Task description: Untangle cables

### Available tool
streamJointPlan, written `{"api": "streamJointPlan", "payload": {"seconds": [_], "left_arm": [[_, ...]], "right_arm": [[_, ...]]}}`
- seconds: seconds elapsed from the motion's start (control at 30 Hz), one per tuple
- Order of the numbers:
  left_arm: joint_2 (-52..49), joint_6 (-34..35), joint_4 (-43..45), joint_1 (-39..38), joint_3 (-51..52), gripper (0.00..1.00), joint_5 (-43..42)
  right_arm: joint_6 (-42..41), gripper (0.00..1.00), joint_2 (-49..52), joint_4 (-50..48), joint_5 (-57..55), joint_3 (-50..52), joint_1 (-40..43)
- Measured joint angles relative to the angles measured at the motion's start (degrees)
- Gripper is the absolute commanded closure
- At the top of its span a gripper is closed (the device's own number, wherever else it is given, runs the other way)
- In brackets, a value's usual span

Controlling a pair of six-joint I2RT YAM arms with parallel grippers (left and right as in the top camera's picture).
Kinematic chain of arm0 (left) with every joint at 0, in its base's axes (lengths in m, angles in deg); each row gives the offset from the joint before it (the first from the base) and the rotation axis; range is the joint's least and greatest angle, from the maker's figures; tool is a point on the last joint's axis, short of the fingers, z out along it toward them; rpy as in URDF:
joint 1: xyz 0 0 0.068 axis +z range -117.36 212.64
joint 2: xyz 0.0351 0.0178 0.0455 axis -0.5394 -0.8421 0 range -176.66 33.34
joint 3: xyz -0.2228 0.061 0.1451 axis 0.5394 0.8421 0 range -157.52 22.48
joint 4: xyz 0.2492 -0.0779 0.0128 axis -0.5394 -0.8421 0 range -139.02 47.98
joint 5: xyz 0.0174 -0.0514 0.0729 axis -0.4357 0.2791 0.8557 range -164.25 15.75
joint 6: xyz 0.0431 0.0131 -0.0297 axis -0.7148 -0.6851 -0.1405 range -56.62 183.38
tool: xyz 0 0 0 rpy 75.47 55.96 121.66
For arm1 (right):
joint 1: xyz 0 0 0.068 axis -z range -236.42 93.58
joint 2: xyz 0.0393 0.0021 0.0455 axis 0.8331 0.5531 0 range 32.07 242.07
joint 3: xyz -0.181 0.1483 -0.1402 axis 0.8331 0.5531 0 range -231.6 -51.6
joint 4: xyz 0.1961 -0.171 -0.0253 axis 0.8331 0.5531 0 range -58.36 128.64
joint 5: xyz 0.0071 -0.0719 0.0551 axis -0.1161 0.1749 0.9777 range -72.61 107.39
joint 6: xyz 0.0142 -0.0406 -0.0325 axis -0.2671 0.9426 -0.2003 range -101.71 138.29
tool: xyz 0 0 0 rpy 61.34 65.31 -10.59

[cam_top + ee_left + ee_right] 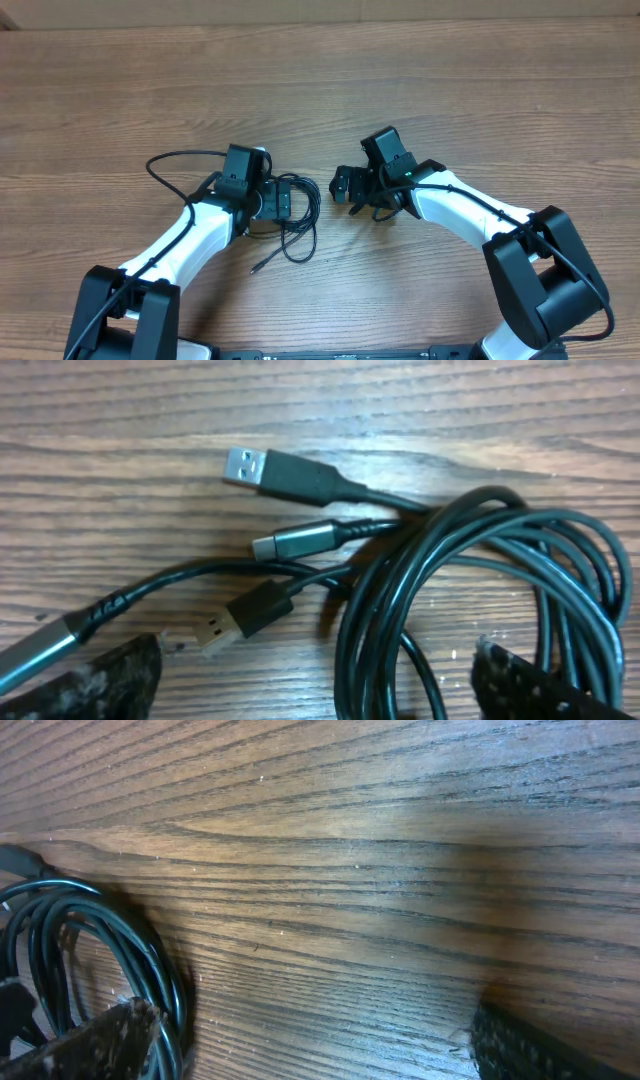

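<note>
A tangle of thin black cables (pixel 296 222) lies on the wooden table at the middle, with one loop running toward the front and a plug end trailing down (pixel 258 267). My left gripper (pixel 283 198) is open, low over the tangle. In the left wrist view the coiled cables (pixel 470 590) pass between its fingers, with two USB plugs (pixel 262 468) (pixel 232 622) and a silver-tipped plug (pixel 290 540) beside them. My right gripper (pixel 345 186) is open and empty, just right of the tangle. The right wrist view shows cable loops (pixel 110 955) by its left finger.
The wooden table (pixel 450 90) spreads bare all round the tangle. The thicker black wires of the arms run along both white arms (pixel 470 200). The arm bases stand at the front edge.
</note>
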Motion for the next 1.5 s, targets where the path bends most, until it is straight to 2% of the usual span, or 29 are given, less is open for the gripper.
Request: {"api": "streamJointPlan", "payload": {"seconds": [0.03,0.07,0.1,0.2,0.27,0.33,0.47,0.57,0.7,0.77,0.93,0.97,1.0,1.03,1.07,1.13,1.27,1.4,1.5], "left_arm": [[0.0,0.1,0.0,0.4,-0.4,0.13,-0.8],[0.0,0.2,0.0,0.9,-1.0,0.24,-1.7],[0.0,0.4,0.1,1.5,-1.7,0.42,-2.8],[0.0,0.5,0.7,3.5,-4.2,0.74,-4.9],[0.0,0.9,2.4,5.2,-5.4,0.87,-5.7],[0.0,0.9,4.4,6.7,-5.8,0.96,-6.0],[0.0,0.9,5.6,9.3,-5.9,0.96,-6.6],[0.0,0.8,3.3,10.7,-5.9,0.88,-8.8],[0.0,1.0,0.2,11.0,-6.0,0.82,-11.3],[0.0,0.7,1.5,11.0,-6.0,0.96,-12.0],[0.0,-4.1,4.3,11.0,-6.0,0.94,-11.0],[0.0,-4.8,4.2,11.0,-6.0,0.91,-10.2],[0.0,-5.5,3.9,11.0,-6.0,0.9,-9.4],[0.0,-5.9,3.5,11.0,-6.0,0.89,-8.6],[0.0,-6.3,3.1,11.1,-6.0,0.9,-8.2],[0.0,-6.7,2.4,11.6,-6.0,0.94,-7.5],[0.0,-6.7,2.1,14.8,-6.0,0.96,-8.3],[0.0,-6.7,1.8,20.4,-6.0,0.96,-14.1],[0.0,-6.7,1.3,23.5,-6.0,0.96,-17.0]], "right_arm": [[0.0,0.0,0.0,0.0,0.0,0.0,0.0],[0.0,0.0,0.0,0.0,0.0,0.0,0.0],[0.0,0.0,0.0,0.0,0.0,0.0,0.0],[0.0,0.0,0.0,0.0,0.0,0.0,0.0],[0.0,0.0,0.0,0.0,0.0,0.0,0.0],[0.0,0.0,0.0,0.0,0.0,0.0,0.0],[0.0,0.0,0.0,0.0,0.0,0.0,0.0],[0.0,0.0,0.0,0.0,0.0,0.0,0.0],[0.0,0.0,0.0,0.0,0.0,0.0,0.0],[0.0,0.0,0.0,0.0,0.0,0.0,0.0],[0.0,0.0,0.0,-0.3,0.2,0.0,0.0],[-0.3,0.13,0.0,-1.0,0.2,0.0,0.0],[-0.8,0.33,0.0,-2.6,0.7,0.1,0.0],[-1.0,0.62,0.0,-4.7,1.7,0.1,0.0],[-1.3,0.73,0.0,-6.8,3.7,0.0,0.0],[-1.7,0.79,0.0,-10.5,8.3,0.0,0.0],[-2.4,0.78,0.0,-11.3,14.9,-2.1,-1.1],[-2.4,0.68,0.0,-12.1,16.9,-4.4,-4.4],[-2.7,0.57,0.0,-11.8,14.2,-4.5,-8.3]]}}
